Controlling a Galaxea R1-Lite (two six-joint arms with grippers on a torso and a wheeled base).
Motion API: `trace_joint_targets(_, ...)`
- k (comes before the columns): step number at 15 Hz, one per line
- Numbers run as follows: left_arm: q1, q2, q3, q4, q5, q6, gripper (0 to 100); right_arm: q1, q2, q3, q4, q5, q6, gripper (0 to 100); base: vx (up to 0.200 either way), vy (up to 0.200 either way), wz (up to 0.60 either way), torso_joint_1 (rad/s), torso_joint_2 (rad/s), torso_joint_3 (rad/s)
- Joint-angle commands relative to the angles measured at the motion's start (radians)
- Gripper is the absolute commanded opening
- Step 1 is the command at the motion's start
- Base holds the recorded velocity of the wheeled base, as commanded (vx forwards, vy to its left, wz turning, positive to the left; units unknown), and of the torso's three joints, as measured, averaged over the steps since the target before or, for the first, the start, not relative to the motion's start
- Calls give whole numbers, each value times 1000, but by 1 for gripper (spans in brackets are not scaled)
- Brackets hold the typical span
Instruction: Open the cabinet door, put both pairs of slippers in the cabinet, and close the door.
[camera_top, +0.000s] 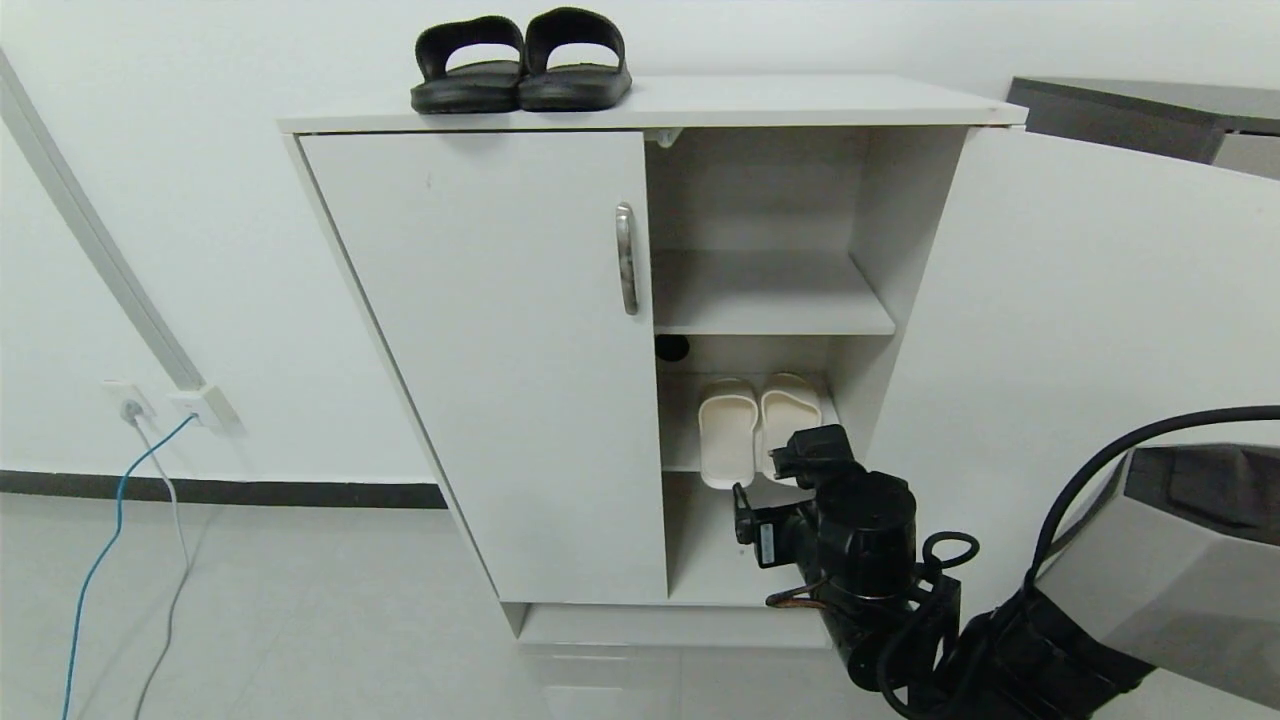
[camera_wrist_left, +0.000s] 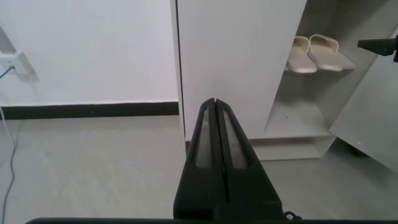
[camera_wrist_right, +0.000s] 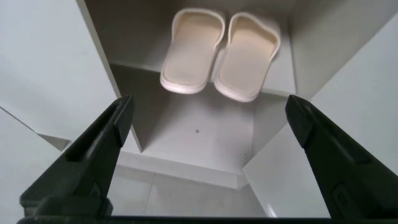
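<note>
The white cabinet (camera_top: 480, 350) has its right door (camera_top: 1080, 330) swung open and its left door shut. A cream pair of slippers (camera_top: 758, 425) (camera_wrist_right: 219, 53) (camera_wrist_left: 316, 51) lies side by side on the middle shelf, heels hanging over its edge. A black pair of slippers (camera_top: 520, 62) sits on the cabinet top at the left. My right gripper (camera_wrist_right: 208, 124) is open and empty, just in front of the cream pair and below it. My left gripper (camera_wrist_left: 215, 134) is shut and empty, held low over the floor, off the cabinet's front.
The upper shelf (camera_top: 770, 295) and the bottom shelf (camera_wrist_right: 193, 134) inside the open half are bare. A wall socket (camera_top: 205, 405) with blue and grey cables (camera_top: 110, 520) sits at the left. Grey floor (camera_wrist_left: 93, 162) spreads in front of the cabinet.
</note>
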Motion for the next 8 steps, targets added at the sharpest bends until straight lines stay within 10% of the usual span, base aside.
trace_joint_targets(1,0,2,2,0,0,2,0,0,-4,4,-1,0,0,100,0,0,0,2,7,212)
trace_joint_targets(8,0,2,0,0,0,-1,0,-1,-46,27,-1,0,1,100,0,0,0,0,1,59)
